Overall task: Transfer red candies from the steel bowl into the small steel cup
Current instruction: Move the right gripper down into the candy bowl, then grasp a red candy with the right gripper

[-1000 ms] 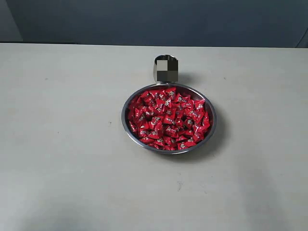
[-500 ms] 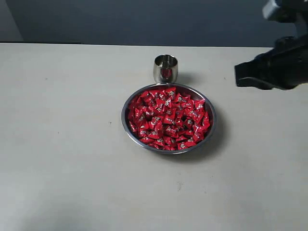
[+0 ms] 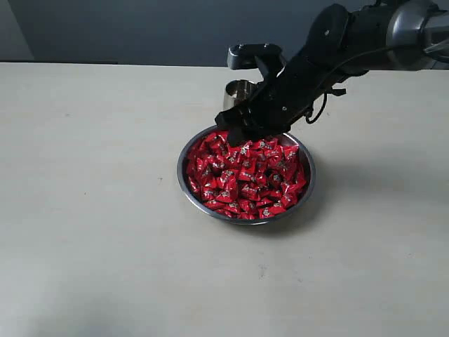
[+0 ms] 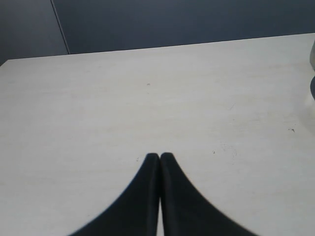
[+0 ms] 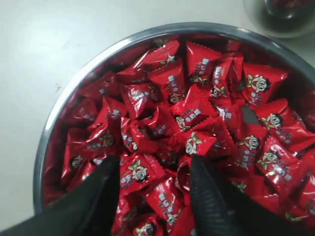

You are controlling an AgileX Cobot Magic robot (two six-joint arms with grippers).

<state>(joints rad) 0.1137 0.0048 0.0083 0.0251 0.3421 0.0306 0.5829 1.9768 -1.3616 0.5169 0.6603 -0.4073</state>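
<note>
Right gripper is hanging over the steel bowl, jaws standing wide apart, clamping nothing. Red candies are lying heaped in the bowl, right under and between the fingers; can't tell if the tips are touching them. Small steel cup is sitting beyond the fingertips, just past the bowl's rim. Left gripper is hanging over the table, jaws pressed together, gripping nothing.

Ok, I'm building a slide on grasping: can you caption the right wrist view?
Open right tool poised over red candies heaped in the steel bowl, small steel cup near its rim.
</note>
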